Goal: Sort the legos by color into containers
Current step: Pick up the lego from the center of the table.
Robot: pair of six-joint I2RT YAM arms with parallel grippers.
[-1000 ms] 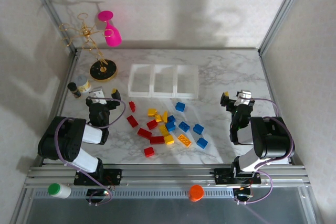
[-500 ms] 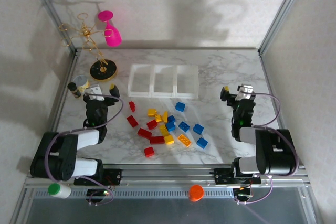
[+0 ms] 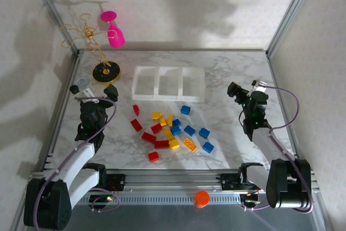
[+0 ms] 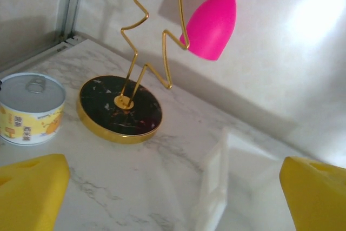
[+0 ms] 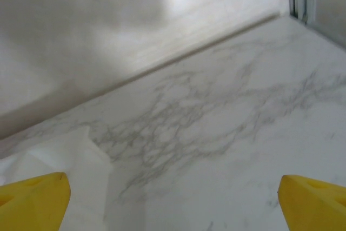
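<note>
- The containers (image 3: 168,84) are three white bins joined in one row. The long side of the row runs left to right across the bench (image 3: 227,68). The open tops face up.
- The legos (image 3: 170,131) lie in a loose heap on the bench, on the near side of the containers.
- In the heap, the red ones are mostly on the left, the yellow ones are in the middle and the blue ones are on the right.
- A long red brick (image 3: 161,144) lies left to right, the same way as the row of containers.
- A long yellow brick (image 3: 190,144) beside it lies slanted to that row.
- A small red brick (image 3: 136,110) lies near the left bin, with its long side pointing about at the containers.
- A blue brick (image 3: 185,110) sits just in front of the right bin.
- The left jaws are spread wide and hold nothing. They are to the left of the containers, near a round black-and-gold stand base (image 3: 106,72) and a small can (image 4: 31,108).
- The right jaws are also spread wide and hold nothing. They are to the right of the containers, well apart from them.
</note>
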